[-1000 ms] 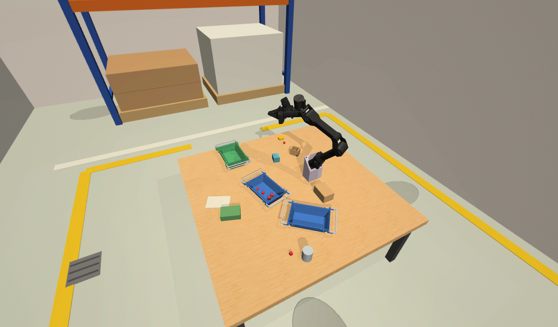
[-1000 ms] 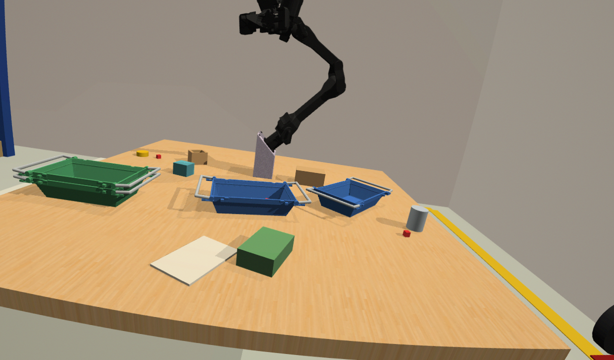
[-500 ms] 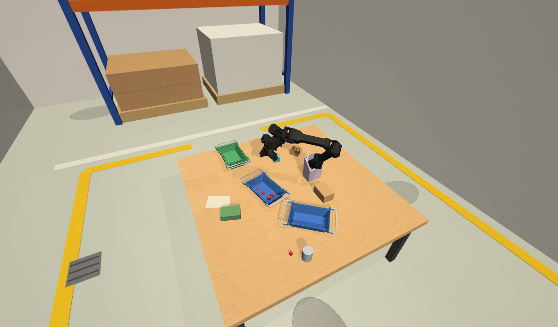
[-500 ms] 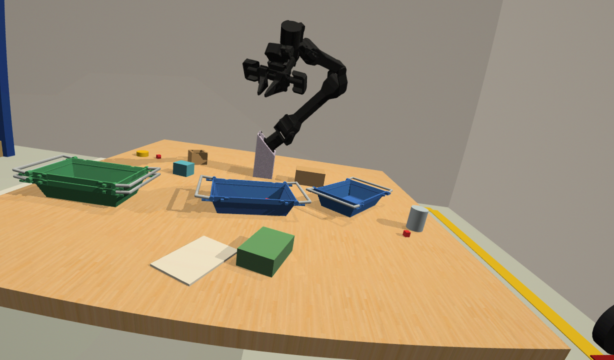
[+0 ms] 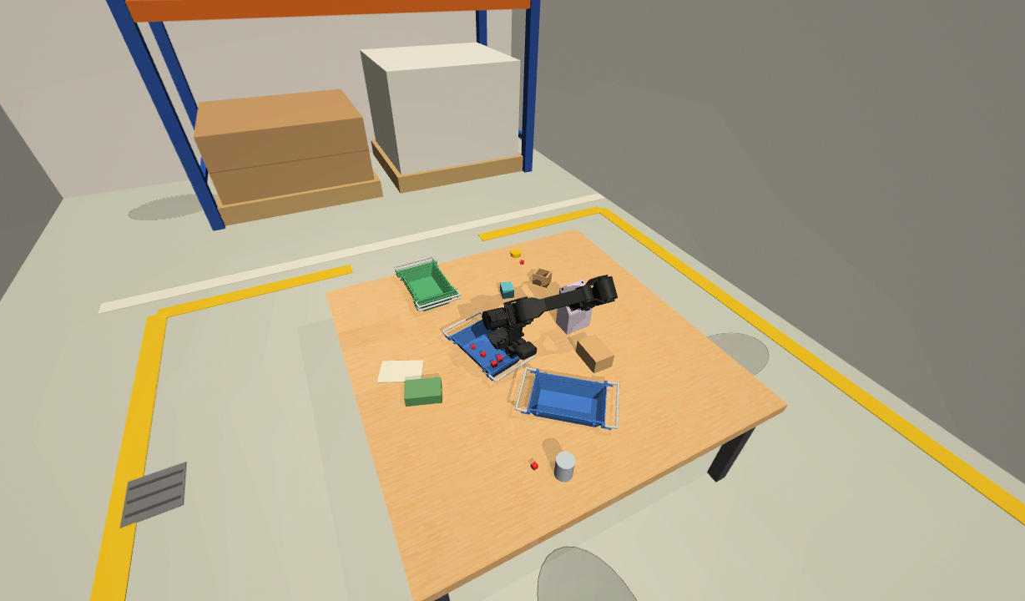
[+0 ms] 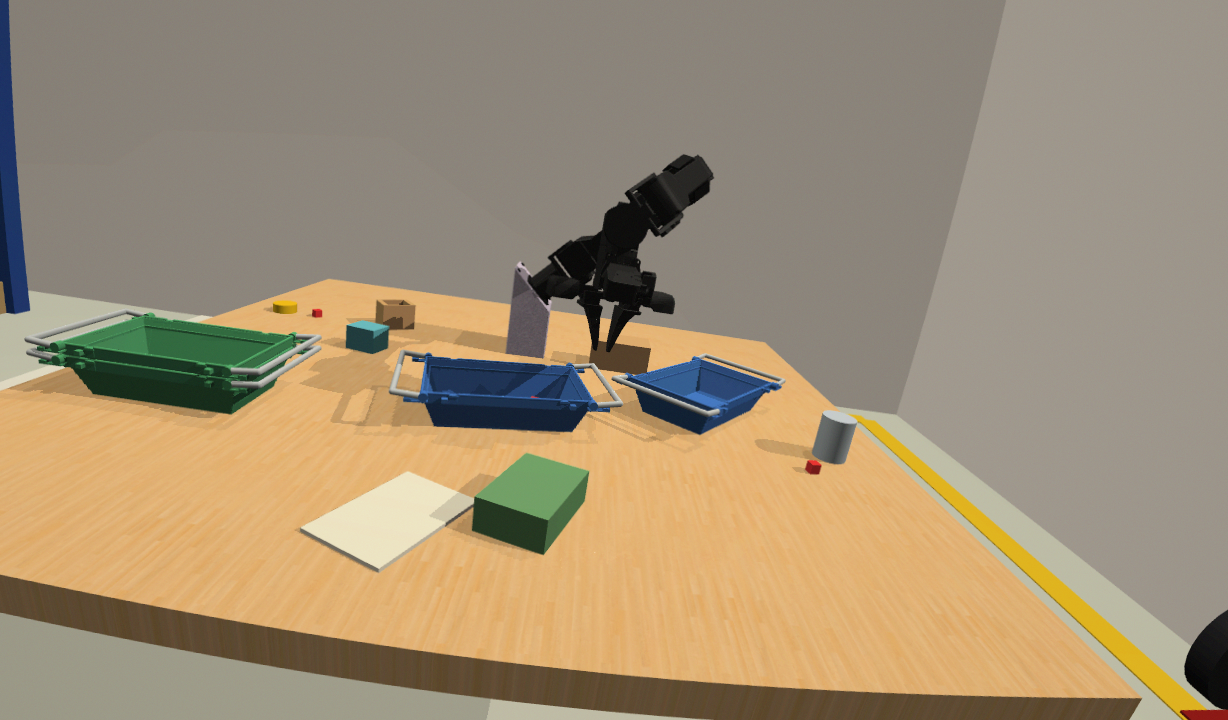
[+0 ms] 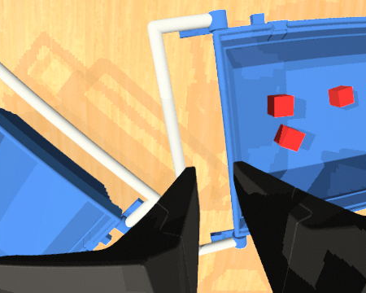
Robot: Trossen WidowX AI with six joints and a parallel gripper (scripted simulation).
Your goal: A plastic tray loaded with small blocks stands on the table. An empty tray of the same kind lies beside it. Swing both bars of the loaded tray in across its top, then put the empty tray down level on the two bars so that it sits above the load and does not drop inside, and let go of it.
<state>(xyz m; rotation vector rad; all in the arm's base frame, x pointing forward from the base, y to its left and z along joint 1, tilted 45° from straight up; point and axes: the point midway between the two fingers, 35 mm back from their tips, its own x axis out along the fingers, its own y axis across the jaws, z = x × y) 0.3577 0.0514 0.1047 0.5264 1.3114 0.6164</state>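
The loaded blue tray [image 5: 462, 335] [image 6: 497, 413] [image 7: 319, 73] holds several small red blocks [image 5: 483, 352] [image 7: 281, 106]. Both its wire bars are swung out over the ends: the near bar [image 6: 605, 386] [image 7: 167, 93] and the far bar [image 6: 398, 375]. The empty blue tray [image 5: 564, 394] [image 6: 703, 394] [image 7: 26, 190] lies beside it, with its own bars out. My gripper [image 5: 517, 348] [image 6: 603, 344] [image 7: 215, 172] points down, a little above the loaded tray's near end, just over that end's bar. Its fingers stand close together with nothing between them.
Green stacked trays [image 5: 425, 284] [image 6: 166, 358] stand at the far left. A green block [image 6: 530, 499], a cream sheet [image 6: 385, 519], a grey cylinder [image 6: 834, 437], a brown box [image 5: 594, 353], a teal cube [image 6: 366, 335] and the arm's lilac base [image 5: 573, 317] also stand on the table.
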